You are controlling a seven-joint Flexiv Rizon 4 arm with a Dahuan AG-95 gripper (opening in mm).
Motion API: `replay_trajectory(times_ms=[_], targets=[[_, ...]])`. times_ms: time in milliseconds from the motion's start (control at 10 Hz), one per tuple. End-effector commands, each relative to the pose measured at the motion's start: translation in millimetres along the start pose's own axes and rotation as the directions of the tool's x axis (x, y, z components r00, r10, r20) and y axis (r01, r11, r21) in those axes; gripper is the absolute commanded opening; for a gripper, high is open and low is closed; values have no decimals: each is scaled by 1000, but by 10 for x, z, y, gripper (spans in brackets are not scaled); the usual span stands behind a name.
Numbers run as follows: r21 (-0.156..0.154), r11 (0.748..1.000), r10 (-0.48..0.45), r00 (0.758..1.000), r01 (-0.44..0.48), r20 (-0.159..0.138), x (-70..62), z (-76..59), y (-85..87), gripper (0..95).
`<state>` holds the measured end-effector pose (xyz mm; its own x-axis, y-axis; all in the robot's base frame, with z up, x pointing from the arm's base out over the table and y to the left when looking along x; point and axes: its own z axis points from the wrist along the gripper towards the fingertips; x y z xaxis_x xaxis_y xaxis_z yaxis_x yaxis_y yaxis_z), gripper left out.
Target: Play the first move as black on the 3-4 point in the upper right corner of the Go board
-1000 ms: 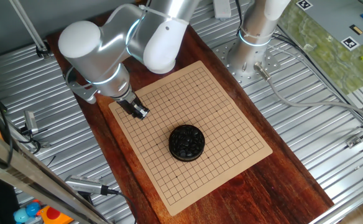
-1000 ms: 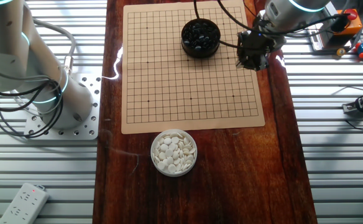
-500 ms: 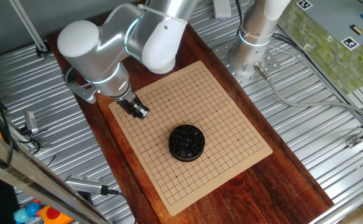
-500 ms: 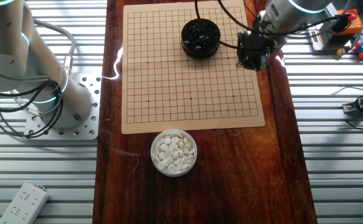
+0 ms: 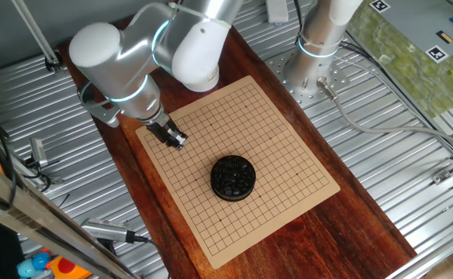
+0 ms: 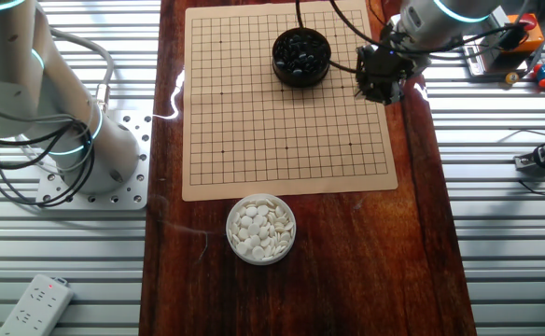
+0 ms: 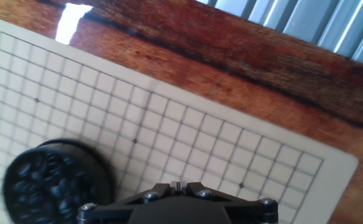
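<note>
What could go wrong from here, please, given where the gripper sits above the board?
1. The gripper hovers near the board edge; it holds no black stone, so a release would place nothing.
2. The grid lines are fine, so a small offset could put the stone on a neighbouring intersection.
3. The bowl of black stones stands on the board itself; a sideways sweep could knock it.

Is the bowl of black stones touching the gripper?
Apart. The other fixed view shows bare board between the bowl of black stones and the gripper.
</note>
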<state>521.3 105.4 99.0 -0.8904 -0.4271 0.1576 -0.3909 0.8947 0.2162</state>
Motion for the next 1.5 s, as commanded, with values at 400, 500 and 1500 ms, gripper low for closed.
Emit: replay_trajectory(times_ms=[400, 500, 1500], targets=[[-3, 994, 108, 992, -109, -61, 120, 224, 622, 0], [-3, 992, 125, 990, -125, -68, 134, 276, 704, 0], [2, 977, 215, 974, -215, -70, 219, 756, 1278, 190]])
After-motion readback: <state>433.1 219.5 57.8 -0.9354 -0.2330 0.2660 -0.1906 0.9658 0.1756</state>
